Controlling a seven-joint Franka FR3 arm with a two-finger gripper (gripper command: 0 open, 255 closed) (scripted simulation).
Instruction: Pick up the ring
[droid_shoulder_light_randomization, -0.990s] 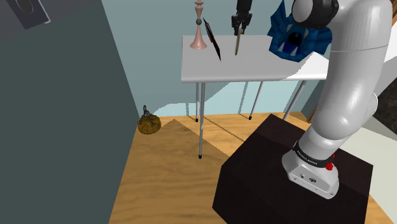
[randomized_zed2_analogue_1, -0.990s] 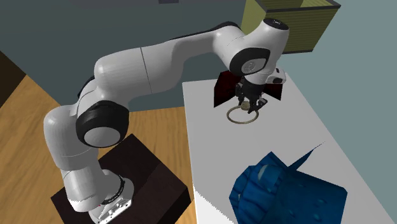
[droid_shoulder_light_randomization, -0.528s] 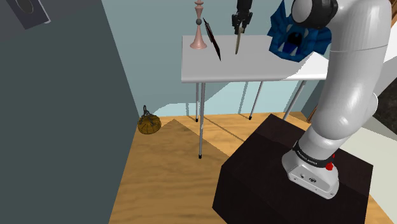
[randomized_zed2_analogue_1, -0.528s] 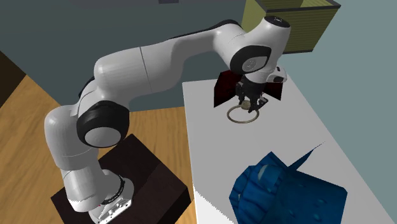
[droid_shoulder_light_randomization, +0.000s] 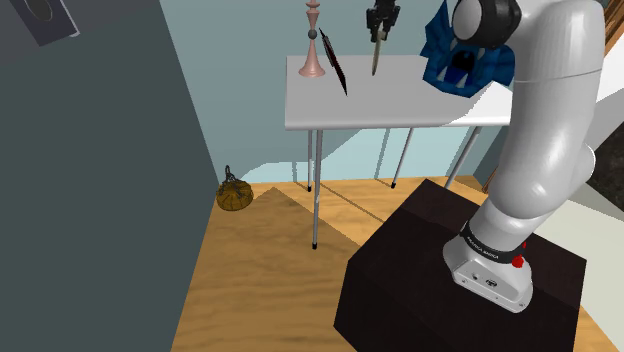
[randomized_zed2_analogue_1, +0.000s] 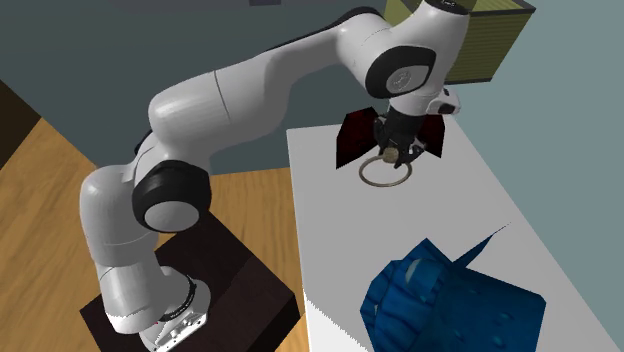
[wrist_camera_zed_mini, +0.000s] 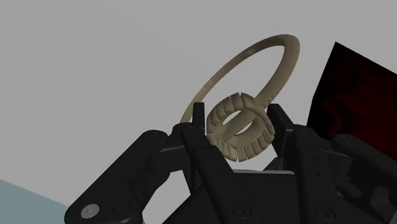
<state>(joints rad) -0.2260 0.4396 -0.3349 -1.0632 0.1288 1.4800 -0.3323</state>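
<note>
The ring (wrist_camera_zed_mini: 281, 69) is a thin tan hoop joined to a smaller ribbed loop. My gripper (wrist_camera_zed_mini: 237, 122) is shut on that ribbed loop, one black finger (wrist_camera_zed_mini: 197, 125) on each side. In the shoulder view the ring (droid_shoulder_light_randomization: 376, 56) hangs edge-on below the gripper (droid_shoulder_light_randomization: 381, 24), just above the white table (droid_shoulder_light_randomization: 400, 105). The second exterior view has the gripper (randomized_zed2_analogue_1: 392, 152) over the far middle of the table (randomized_zed2_analogue_1: 330, 250), with the hoop (randomized_zed2_analogue_1: 386, 186) under it.
A dark red folded object (randomized_zed2_analogue_1: 355, 138) stands right behind the ring. A pink candlestick (droid_shoulder_light_randomization: 314, 48) is at the table's far corner, and a big blue shape (droid_shoulder_light_randomization: 462, 58) sits near the arm. A brown basket (droid_shoulder_light_randomization: 234, 196) lies on the wooden floor. An olive box (randomized_zed2_analogue_1: 485, 45) stands beyond the table.
The gripper has risen a little with the ring held in it, and the hoop has come up off the tabletop. The wrist has shifted slightly toward the far side.
</note>
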